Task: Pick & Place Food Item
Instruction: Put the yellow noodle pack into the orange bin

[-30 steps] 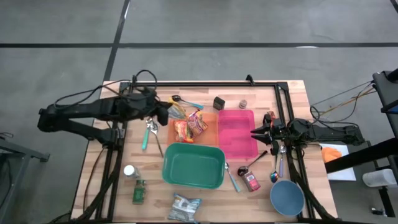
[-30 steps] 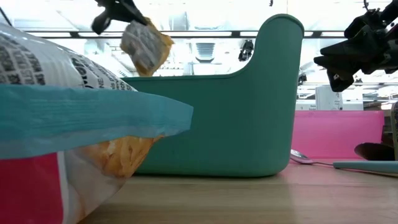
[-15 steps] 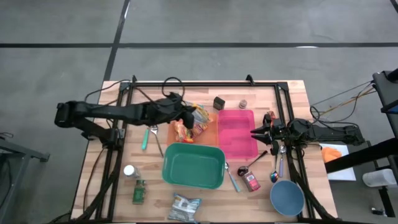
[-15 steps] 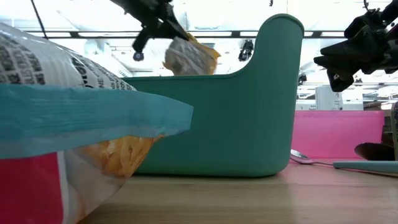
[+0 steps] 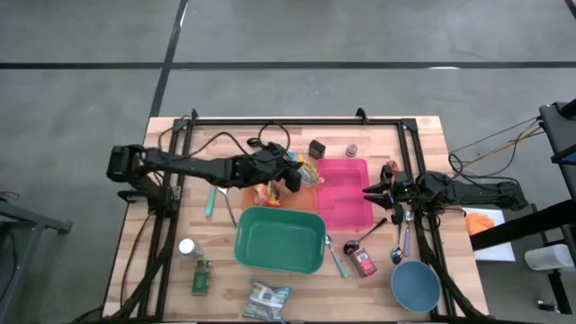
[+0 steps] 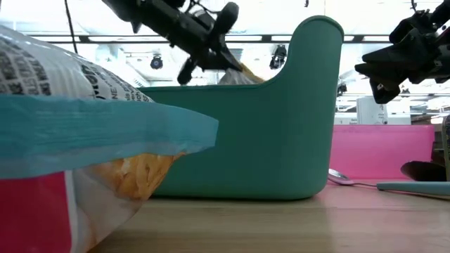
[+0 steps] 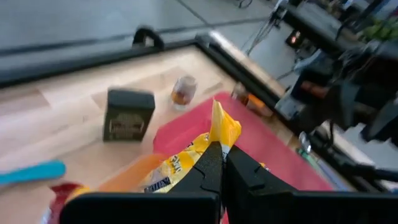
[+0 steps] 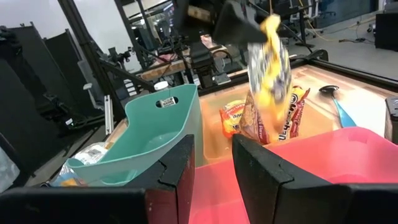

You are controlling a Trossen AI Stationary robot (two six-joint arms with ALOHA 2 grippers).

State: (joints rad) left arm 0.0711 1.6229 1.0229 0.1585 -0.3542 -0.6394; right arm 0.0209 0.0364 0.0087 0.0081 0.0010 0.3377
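My left gripper (image 5: 295,176) reaches in from the table's left and is shut on a yellow and white snack bag (image 8: 268,65). The bag hangs over the seam between the orange tray (image 5: 255,173) and the pink tray (image 5: 343,193). More snack bags (image 5: 268,191) lie in the orange tray. In the low view the gripper (image 6: 223,57) and bag (image 6: 239,74) show behind the green bin (image 6: 281,133). My right gripper (image 8: 214,168) waits open at the table's right edge (image 5: 371,191), holding nothing. My left gripper pinches the bag's upper end (image 7: 216,138) between its two shut fingers (image 7: 239,168). The fingers come from the table's left, slanting a little downward. The bag hangs below them, upright; whether its lower end (image 8: 258,134) touches the tray I cannot tell.
The green bin (image 5: 280,239) stands near of the trays. A black box (image 5: 317,148) and a small jar (image 5: 352,150) sit at the far edge. Spoons, a red can (image 5: 364,262) and a blue bowl (image 5: 415,285) lie at the right; a packet (image 5: 266,301) lies at the front.
My left gripper has moved toward the table's right edge and down, carrying the bag from left of the orange tray to its border with the pink tray. It has stayed shut, and the bag still hangs below it.
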